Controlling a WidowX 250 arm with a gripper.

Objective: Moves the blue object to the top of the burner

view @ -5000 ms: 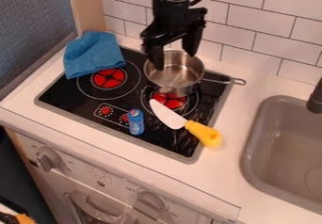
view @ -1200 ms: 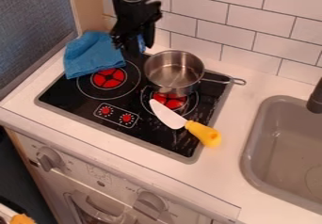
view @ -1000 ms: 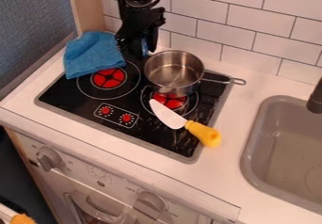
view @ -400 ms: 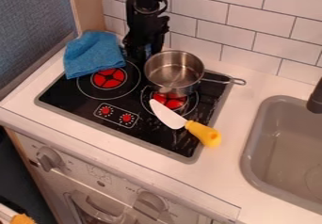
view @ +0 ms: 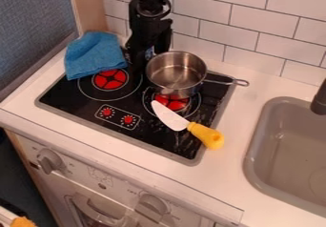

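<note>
Beside the pot (view: 176, 74) — jaws hang by something blue (view: 149, 54)

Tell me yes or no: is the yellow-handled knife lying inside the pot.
No, the knife lies on the stovetop, in front of the pot.

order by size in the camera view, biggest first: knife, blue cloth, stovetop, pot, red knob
1. stovetop
2. pot and blue cloth, too alike to rank
3. knife
4. red knob
</note>
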